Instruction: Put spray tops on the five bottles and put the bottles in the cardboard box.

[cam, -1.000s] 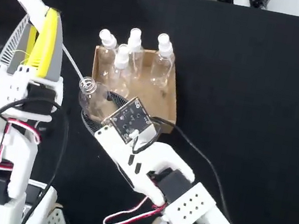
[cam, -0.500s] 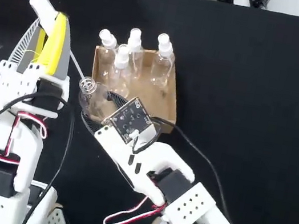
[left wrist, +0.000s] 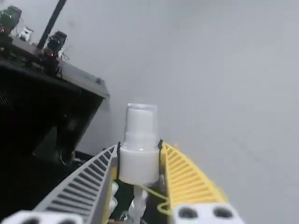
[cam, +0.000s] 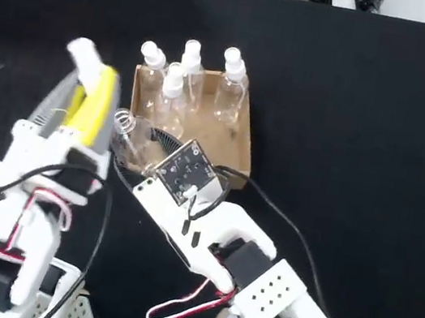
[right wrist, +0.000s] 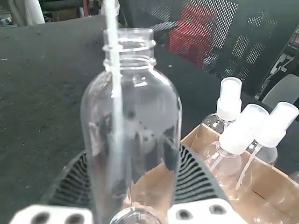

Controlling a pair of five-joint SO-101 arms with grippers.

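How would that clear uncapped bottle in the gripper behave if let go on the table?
The bottle looks empty and thin-walled, so probably very light and easily knocked over. Its round, smooth sides suggest it would roll if tipped and could slip in the right gripper. It looks like plastic, so likely not fragile.

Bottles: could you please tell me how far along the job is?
Done: four capped bottles stand in the box. In hand: the right pincer holds the fifth bottle, uncapped; the left pincer holds its spray top, tube in the neck. Remaining: seat the top, box the bottle.
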